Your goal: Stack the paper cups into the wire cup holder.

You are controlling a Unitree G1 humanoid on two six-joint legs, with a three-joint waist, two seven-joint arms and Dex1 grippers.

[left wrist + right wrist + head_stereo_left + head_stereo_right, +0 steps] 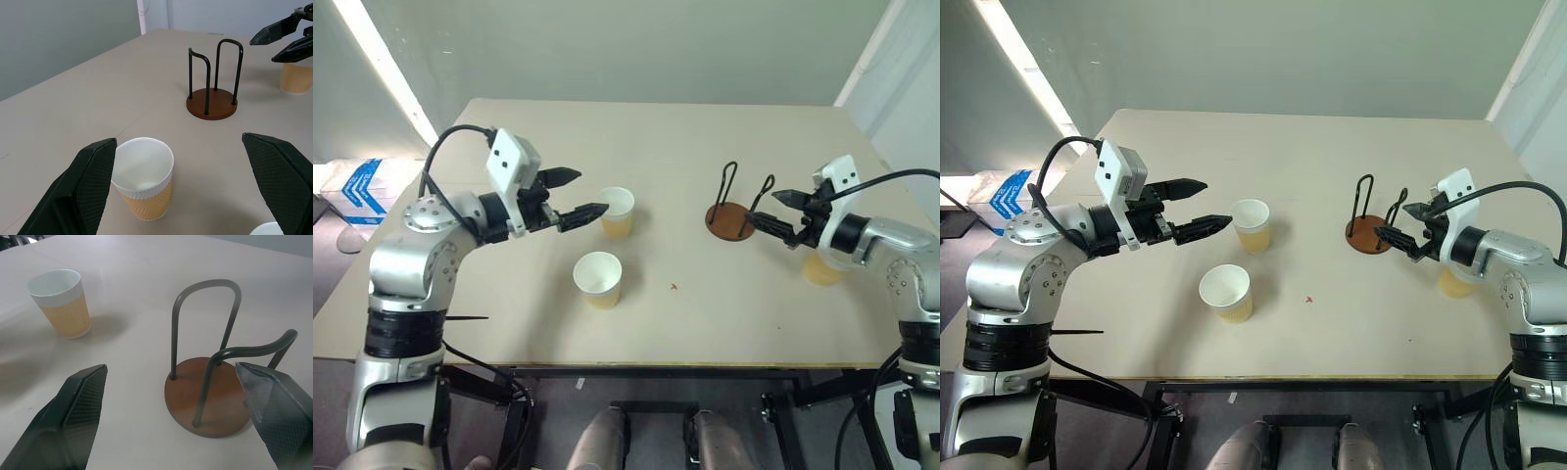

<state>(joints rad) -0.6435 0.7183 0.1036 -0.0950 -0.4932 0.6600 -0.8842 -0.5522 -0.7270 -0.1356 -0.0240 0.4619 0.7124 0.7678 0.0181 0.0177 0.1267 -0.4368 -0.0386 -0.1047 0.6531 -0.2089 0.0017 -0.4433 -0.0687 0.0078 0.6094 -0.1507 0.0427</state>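
My left gripper (579, 194) hangs over the left of the table (666, 137) with its fingers spread and empty, tips just beside the far paper cup (617, 211); a second cup (598, 279) stands nearer. My right gripper (771, 211), also spread and holding nothing, points at the empty wire cup holder (731, 217) just to its left. The third cup (824, 269) stands under my right wrist.

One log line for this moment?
left end effector: open at cup | right end effector: open by holder | holder: empty
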